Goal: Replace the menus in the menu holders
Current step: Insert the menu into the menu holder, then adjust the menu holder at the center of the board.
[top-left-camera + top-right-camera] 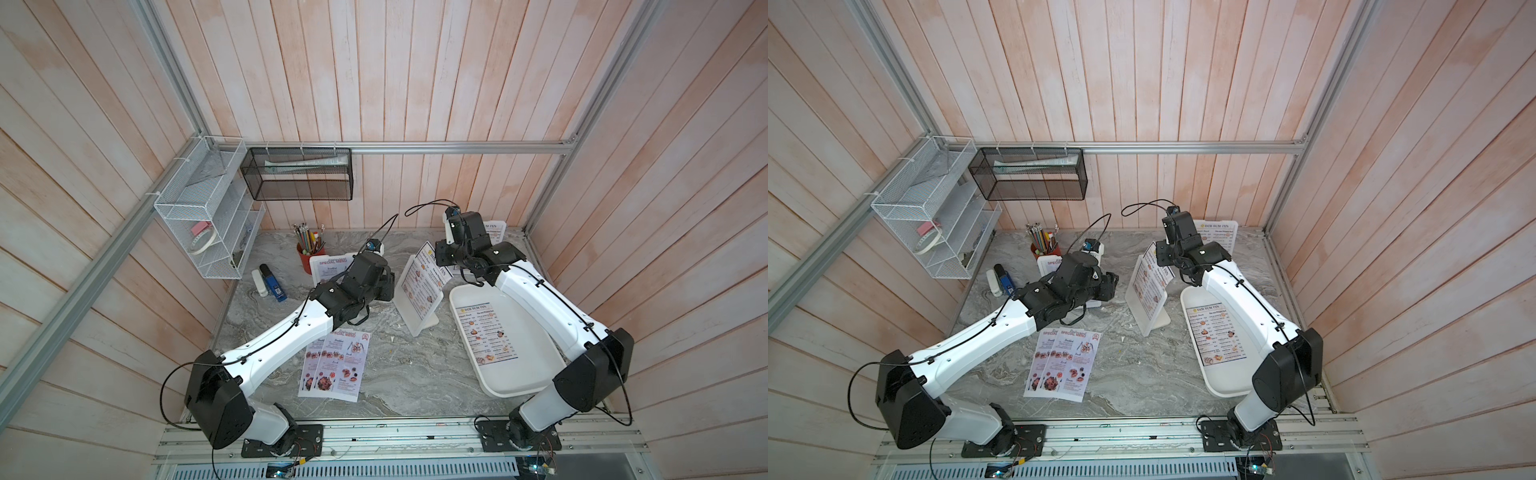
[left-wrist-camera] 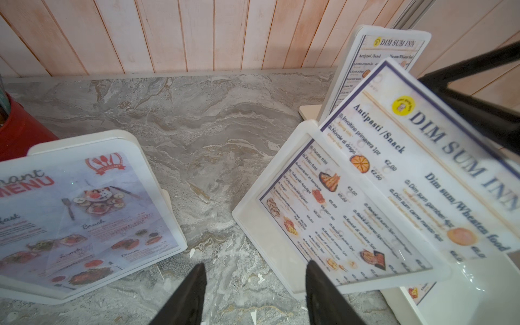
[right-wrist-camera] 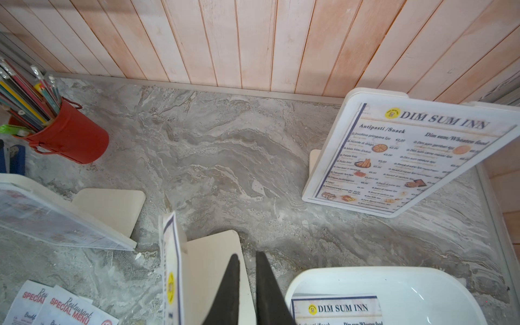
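Judging the Dim Sum Inn menu [image 2: 408, 174], sticking partly out of the middle menu holder [image 2: 244, 222] right of centre, light, floppy, best pinched at its free top edge, and seeing the right gripper [image 3: 247, 257] nearly closed on nothing beside it, the left gripper [image 2: 256, 266] open.

Twin setup here. The left arm [image 1: 274, 345] and right arm [image 1: 536, 299] look identical: glossy white shells on the long links and chunky black housings at the joints. Thin black cables are clipped along the tops and loop loose near the wrists. The base plates [image 1: 309, 432] are black and screwed down. The fingers [image 2: 185, 292] are matte black tapered wedges.
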Available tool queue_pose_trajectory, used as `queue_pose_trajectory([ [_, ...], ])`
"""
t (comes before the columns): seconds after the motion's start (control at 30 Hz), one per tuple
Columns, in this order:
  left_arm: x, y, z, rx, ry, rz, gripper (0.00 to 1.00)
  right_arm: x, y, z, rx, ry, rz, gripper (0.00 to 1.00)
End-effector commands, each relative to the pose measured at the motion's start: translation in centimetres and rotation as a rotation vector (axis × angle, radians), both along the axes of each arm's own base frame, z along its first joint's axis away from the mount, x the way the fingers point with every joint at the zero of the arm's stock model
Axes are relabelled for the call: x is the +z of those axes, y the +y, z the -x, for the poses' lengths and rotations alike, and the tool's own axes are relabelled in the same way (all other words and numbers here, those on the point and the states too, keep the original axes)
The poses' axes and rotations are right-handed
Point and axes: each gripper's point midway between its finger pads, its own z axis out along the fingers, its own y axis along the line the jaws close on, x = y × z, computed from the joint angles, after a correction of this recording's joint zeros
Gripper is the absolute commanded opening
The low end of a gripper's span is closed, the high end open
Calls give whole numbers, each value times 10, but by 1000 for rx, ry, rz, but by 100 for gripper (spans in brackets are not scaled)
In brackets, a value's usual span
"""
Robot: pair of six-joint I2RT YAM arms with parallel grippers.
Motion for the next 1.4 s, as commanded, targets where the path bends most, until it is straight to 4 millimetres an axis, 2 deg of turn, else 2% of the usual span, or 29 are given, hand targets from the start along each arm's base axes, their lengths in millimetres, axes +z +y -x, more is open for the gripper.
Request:
queue_pose_trajectory([
  [0.0,6,0,-2,-4,-17,-3,59,-9,2,3,2,17,39,14],
  [0.23,6,1,0,-1,-19,-3,59,-20,18,7,38,32,7,14],
  [0.43,8,2,1,-3,-22,5,59,-42,31,12,64,71,-1,14],
  [0.83,8,4,4,-4,-22,3,59,-60,43,8,79,93,-17,15],
  [1.03,9,5,3,-1,-25,1,59,-47,39,8,80,72,-14,18],
  [1.17,12,8,2,5,-30,-2,59,-17,30,10,86,33,-56,21],
  [1.27,15,10,2,8,-33,-1,59,4,27,21,135,23,-132,28],
  [1.37,14,11,3,9,-32,-3,59,11,26,44,202,33,-217,37],
])
